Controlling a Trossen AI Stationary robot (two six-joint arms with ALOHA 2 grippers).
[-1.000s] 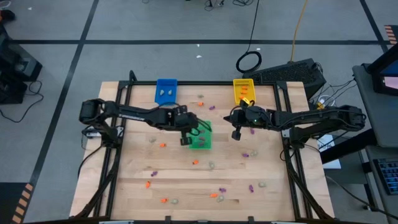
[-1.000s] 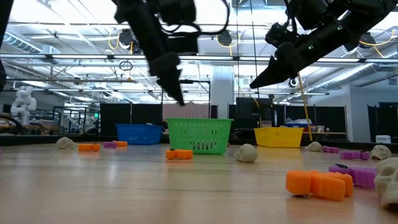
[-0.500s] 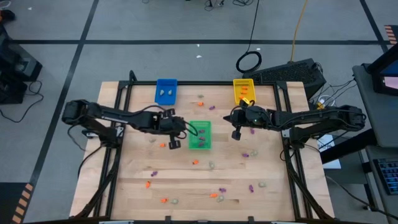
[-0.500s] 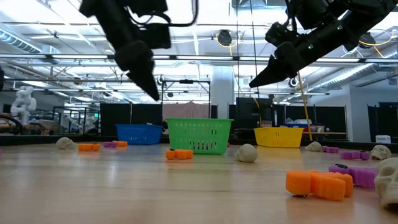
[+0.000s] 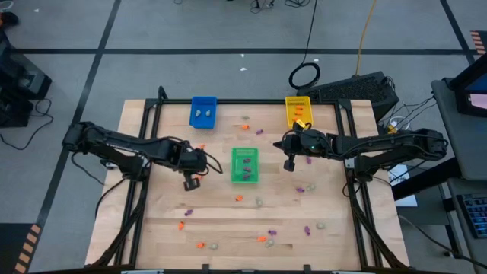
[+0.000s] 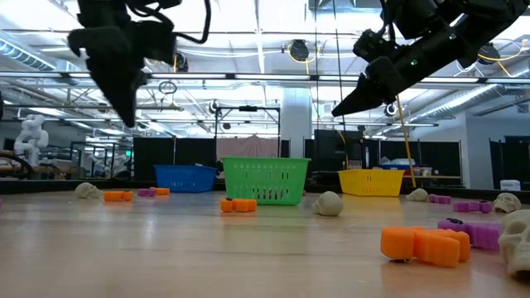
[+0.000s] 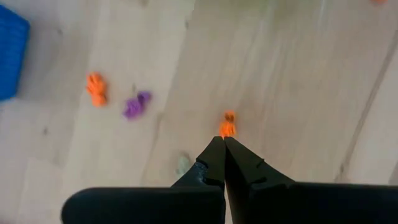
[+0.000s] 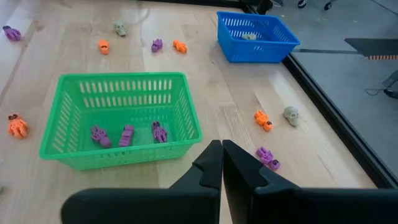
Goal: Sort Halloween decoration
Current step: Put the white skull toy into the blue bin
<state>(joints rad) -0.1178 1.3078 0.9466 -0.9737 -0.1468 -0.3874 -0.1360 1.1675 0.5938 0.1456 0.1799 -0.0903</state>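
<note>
Small orange, purple and pale trinkets lie scattered over the wooden table (image 5: 152, 221). My left gripper (image 5: 190, 183) is shut and hangs high above the boards left of the green tray (image 5: 245, 164); in the low view its tip (image 6: 128, 120) is well clear of the table. Its wrist view shows the shut fingertips (image 7: 224, 142) above an orange trinket (image 7: 227, 124), with a purple one (image 7: 135, 104) farther off. My right gripper (image 5: 289, 164) is shut and raised right of the green tray (image 8: 118, 118), which holds three purple trinkets (image 8: 127, 134).
A blue tray (image 5: 203, 111) with pale trinkets and a yellow tray (image 5: 297, 111) with orange ones stand at the far edge. More trinkets lie toward the near edge (image 5: 262, 238). In the low view an orange piece (image 6: 422, 244) sits close to the camera. Black rails frame the table.
My left gripper has swung from above the green tray toward the table's left edge and slightly nearer, staying raised. The right arm has kept still, and the trays and trinkets have not moved.
</note>
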